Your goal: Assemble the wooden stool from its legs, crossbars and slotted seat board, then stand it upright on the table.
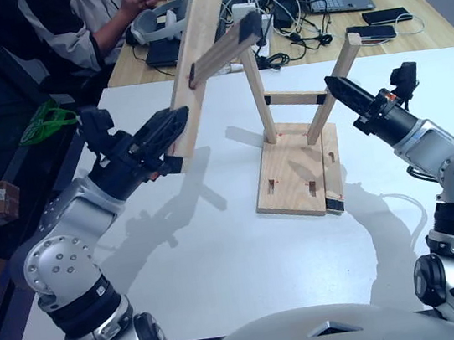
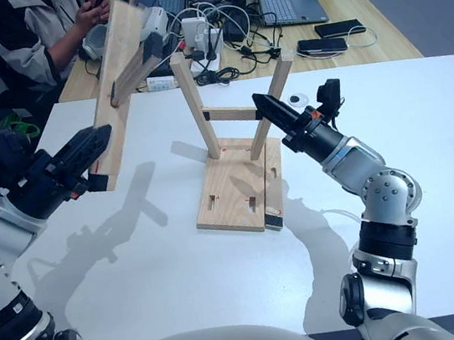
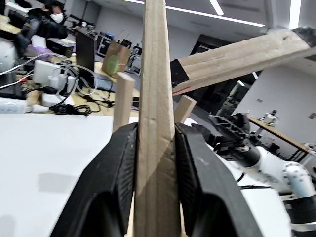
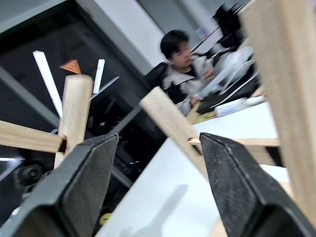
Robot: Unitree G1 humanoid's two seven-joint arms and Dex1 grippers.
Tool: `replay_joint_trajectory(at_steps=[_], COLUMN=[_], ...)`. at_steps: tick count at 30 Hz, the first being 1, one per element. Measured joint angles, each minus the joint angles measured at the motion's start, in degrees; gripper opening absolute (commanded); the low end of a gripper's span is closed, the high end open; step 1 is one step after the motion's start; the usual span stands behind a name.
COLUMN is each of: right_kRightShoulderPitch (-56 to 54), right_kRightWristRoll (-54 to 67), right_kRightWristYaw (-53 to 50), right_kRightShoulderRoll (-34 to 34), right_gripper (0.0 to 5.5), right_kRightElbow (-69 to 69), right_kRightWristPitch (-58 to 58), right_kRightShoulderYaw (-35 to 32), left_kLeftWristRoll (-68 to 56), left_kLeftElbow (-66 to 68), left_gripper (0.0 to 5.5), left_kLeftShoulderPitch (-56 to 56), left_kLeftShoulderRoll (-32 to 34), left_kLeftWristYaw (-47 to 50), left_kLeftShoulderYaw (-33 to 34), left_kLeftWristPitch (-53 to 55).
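Observation:
My left gripper [image 1: 177, 126] is shut on the lower end of a wooden plank [image 1: 194, 56], held nearly upright above the table's left side. A black-tipped leg [image 1: 230, 44] sticks out of the plank near its middle. In the left wrist view the plank's edge [image 3: 155, 74] sits clamped between the fingers [image 3: 118, 168]. The slotted seat board [image 1: 292, 182] lies flat mid-table with two legs [image 1: 261, 97] and a crossbar [image 1: 295, 98] standing on it. My right gripper [image 1: 335, 84] is open, tips beside the tilted right leg [image 1: 340, 69], which lies outside the fingers [image 4: 237, 187].
A wooden desk [image 1: 411, 34] behind the white table [image 1: 222, 255] holds laptops, phones and tangled cables. A person sits at that desk at the back left. A thin white cable [image 1: 403, 204] lies on the table near my right arm.

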Motion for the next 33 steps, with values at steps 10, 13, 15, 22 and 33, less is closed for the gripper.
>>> replay_joint_trajectory(at_steps=[10, 13, 15, 22, 33], right_kRightShoulderPitch=[-4.90, -4.91, -4.93, -5.13, -4.99], right_kRightWristRoll=[4.29, 4.22, 4.23, 4.83, 4.59], right_kRightWristYaw=[5.36, 5.73, 6.29, 8.28, 12.73], right_kRightShoulderRoll=[-2.95, -3.10, -3.11, -3.41, -6.28], right_gripper=[3.08, 3.08, 3.08, 2.27, 3.28], right_kRightElbow=[5.09, 5.72, 5.84, 5.74, 4.95], right_kRightWristPitch=[5.14, 5.15, 5.15, 5.77, 5.65], right_kRightShoulderYaw=[1.25, 1.47, 1.47, 1.45, 2.15], left_kLeftWristRoll=[-3.10, -3.10, -3.08, -2.50, -2.48], left_kLeftElbow=[4.60, 4.45, 4.45, 4.75, 5.75], left_gripper=[1.01, 1.01, 1.01, 1.01, 1.01], left_kLeftShoulderPitch=[-4.03, -2.54, -2.40, -2.37, -2.44], left_kLeftShoulderRoll=[-0.11, 0.45, 0.76, 1.01, 2.66], left_kLeftWristYaw=[-2.10, -3.01, -3.33, -4.01, -4.14], left_kLeftShoulderYaw=[-14.74, -17.76, -18.68, -20.78, -20.52], left_kLeftWristPitch=[0.76, 0.59, 0.31, -1.26, -3.38])
